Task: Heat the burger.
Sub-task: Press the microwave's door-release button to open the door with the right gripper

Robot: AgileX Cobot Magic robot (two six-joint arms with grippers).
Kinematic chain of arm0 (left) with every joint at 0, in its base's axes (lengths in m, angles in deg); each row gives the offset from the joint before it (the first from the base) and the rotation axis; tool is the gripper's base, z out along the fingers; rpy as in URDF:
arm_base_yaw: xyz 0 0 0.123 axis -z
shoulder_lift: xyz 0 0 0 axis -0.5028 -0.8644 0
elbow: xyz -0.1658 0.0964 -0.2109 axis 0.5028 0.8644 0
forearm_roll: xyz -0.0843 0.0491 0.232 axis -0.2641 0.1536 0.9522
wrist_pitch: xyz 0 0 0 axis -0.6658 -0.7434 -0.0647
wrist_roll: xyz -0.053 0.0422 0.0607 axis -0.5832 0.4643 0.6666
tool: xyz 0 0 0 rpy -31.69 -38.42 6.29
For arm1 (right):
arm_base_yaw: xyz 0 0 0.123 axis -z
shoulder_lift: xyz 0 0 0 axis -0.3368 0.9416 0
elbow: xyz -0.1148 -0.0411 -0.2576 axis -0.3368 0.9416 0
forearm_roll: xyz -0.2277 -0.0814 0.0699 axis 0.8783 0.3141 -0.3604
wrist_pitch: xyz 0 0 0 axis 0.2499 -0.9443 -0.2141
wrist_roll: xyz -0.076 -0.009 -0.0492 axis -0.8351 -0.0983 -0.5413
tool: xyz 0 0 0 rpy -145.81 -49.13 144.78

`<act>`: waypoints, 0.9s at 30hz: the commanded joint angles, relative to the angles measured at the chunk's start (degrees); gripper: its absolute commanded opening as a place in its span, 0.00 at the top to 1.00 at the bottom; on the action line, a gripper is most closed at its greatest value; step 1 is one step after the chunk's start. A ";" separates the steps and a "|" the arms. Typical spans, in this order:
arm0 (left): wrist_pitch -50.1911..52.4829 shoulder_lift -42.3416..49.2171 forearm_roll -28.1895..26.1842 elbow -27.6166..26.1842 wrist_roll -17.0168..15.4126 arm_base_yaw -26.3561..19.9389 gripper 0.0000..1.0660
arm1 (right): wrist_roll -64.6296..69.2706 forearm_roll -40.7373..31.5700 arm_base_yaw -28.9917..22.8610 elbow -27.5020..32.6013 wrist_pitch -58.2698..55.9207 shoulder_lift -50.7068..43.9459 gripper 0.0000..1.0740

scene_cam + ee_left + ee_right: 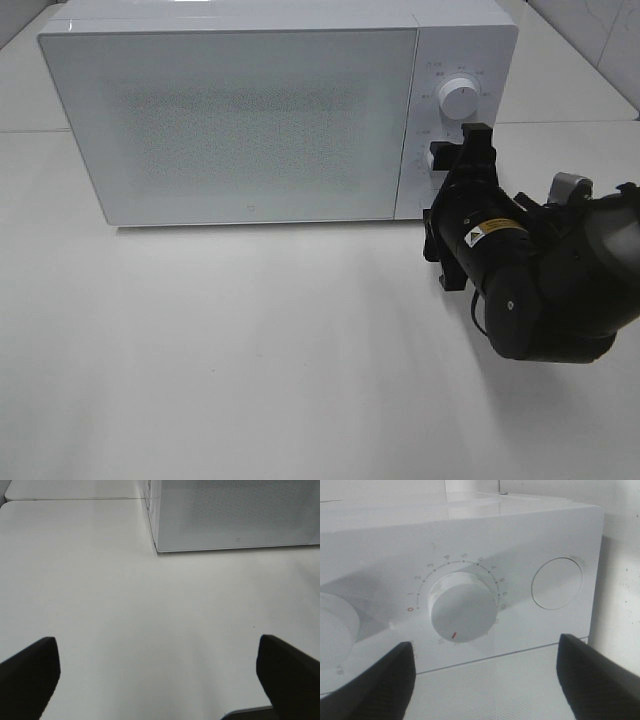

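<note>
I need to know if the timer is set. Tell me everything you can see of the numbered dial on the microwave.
The numbered dial is a round, smooth white plastic-looking knob on the microwave's control panel, between a second knob and a round button. Printed numerals ring it, starting at a red 0. Its red pointer mark sits away from the 0, opposite the 4 and 5. The right gripper's open fingers flank it without touching.

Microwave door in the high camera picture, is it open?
No, the microwave door is shut flat, with no gap showing along its edges.
</note>
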 commanded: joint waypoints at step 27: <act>0.86 0.86 -0.06 -0.06 0.17 -0.23 0.06 | -30.37 4.87 -0.23 10.94 3.09 -26.24 0.36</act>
